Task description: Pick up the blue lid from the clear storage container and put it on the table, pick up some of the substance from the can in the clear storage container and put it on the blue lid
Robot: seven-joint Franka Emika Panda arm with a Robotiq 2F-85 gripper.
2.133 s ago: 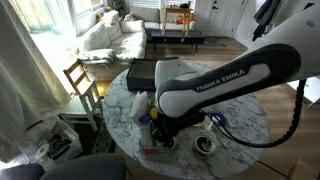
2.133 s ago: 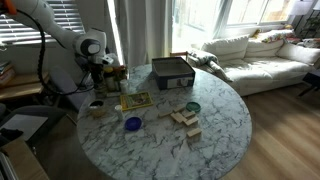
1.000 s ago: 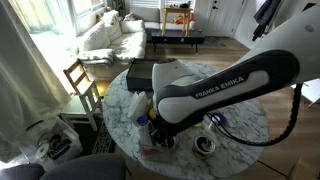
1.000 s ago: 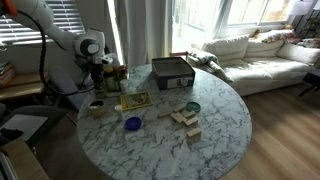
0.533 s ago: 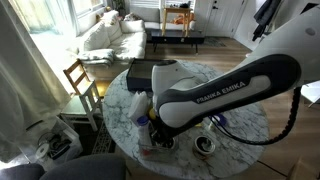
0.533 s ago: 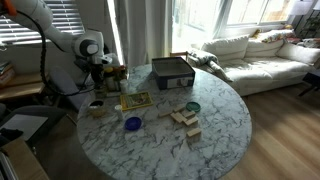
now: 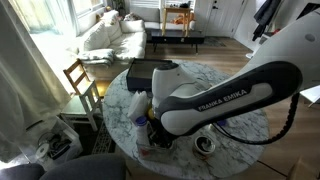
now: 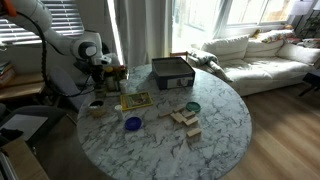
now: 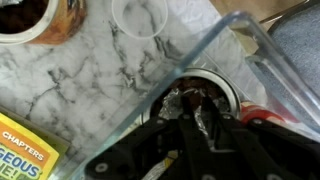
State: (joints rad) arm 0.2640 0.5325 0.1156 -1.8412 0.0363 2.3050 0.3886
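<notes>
The blue lid (image 8: pixel 133 124) lies flat on the marble table (image 8: pixel 220 125), apart from the clear storage container (image 9: pixel 215 45). In the wrist view the can (image 9: pixel 228 90), with its silvery rim, stands inside the container. It holds crumpled silvery-brown substance (image 9: pixel 190 95). My gripper (image 9: pixel 200 122) reaches down into the can, its fingers close together on a strip of the substance. In an exterior view the gripper (image 8: pixel 100 90) hangs over the can at the table's edge. In the other exterior view the arm hides the can.
A dark tin (image 9: pixel 35 18), a clear cup (image 9: pixel 140 15) and a yellow booklet (image 9: pixel 25 150) lie just outside the container. A red item (image 9: pixel 265 115) lies inside it. A black box (image 8: pixel 172 72), wooden blocks (image 8: pixel 185 118) and a green lid (image 8: pixel 192 107) are farther off.
The arm's body has sunk lower and shifted slightly over the container. The gripper stays at the can. The blue lid has not moved.
</notes>
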